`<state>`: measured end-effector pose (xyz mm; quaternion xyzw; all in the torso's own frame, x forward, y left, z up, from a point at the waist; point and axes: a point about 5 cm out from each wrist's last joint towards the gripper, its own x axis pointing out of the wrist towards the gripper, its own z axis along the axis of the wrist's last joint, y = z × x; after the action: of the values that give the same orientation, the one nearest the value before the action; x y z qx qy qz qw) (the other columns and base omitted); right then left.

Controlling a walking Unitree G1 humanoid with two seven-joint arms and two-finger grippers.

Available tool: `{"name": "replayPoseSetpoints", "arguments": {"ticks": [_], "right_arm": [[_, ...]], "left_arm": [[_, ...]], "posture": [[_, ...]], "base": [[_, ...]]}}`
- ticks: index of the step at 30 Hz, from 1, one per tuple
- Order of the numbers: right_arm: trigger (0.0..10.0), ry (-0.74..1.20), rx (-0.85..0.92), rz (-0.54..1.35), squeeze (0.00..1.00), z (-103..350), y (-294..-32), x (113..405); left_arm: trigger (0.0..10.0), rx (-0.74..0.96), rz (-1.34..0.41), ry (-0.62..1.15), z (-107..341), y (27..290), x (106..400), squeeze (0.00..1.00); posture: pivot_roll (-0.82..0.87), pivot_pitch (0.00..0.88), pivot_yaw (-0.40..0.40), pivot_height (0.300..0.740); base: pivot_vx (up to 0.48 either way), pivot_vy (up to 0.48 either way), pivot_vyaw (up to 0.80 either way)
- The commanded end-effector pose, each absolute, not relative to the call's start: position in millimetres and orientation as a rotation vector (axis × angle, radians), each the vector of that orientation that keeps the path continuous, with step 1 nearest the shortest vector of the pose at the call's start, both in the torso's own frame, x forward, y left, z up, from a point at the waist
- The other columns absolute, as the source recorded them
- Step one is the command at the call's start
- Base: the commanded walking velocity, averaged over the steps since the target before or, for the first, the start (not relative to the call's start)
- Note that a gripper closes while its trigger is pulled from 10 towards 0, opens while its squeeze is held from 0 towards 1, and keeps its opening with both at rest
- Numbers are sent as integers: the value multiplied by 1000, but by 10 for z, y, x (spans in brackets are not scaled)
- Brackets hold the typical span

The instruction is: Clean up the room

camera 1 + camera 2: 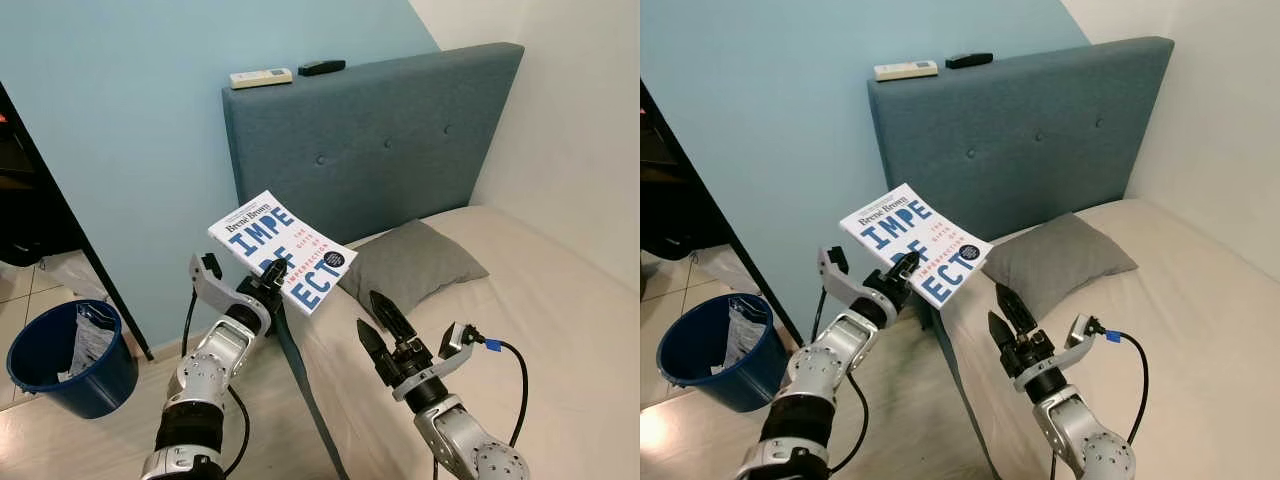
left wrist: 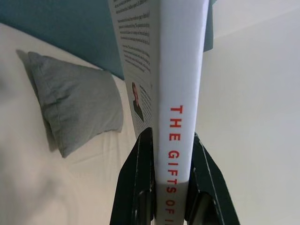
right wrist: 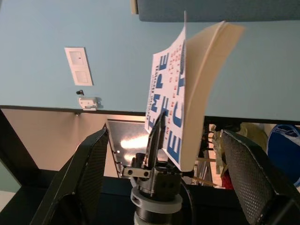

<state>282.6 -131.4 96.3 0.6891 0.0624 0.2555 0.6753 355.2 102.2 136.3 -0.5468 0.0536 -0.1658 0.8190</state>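
Head cam first: our left gripper is clamped on the book, white cover with big blue letters, held up tilted in the air over the bed's left edge, in front of the headboard. Our right gripper is raised over the bed just right of the book, fingers spread apart, holding nothing. A grey pillow lies at the head of the bed against the headboard. On the headboard's top edge, near its left corner, sit a white remote and a black remote side by side. Down on the floor by the blue wall there's a blue bin with some trash in it.

Left wrist cam: we're looking straight along the book's spine, red letters reading "THE GIFTS OF", with both black fingers pressed against the covers near the bottom. The pillow shows beyond it on the sheet.

Right wrist cam: our two open fingers frame the book edge-on, pages fanned a bit, with the left gripper pinching it from below. A white wall switch sits on the blue wall behind.
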Motion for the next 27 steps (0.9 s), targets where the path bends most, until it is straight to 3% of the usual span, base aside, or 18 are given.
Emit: {"name": "replayPoseSetpoints", "arguments": {"ticks": [1,27], "right_arm": [[10000,107,1576,599,0,1011,-1297,2814],[10000,158,1579,597,0,1103,-1028,3110]], "left_arm": [[10000,-1177,-413,95,1482,891,3594,0],[10000,-1207,-544,149,1468,749,3488,0]], "posture": [[19,94,46,740],[27,100,44,740]], "base": [[0,0,0],[0,0,0]]}}
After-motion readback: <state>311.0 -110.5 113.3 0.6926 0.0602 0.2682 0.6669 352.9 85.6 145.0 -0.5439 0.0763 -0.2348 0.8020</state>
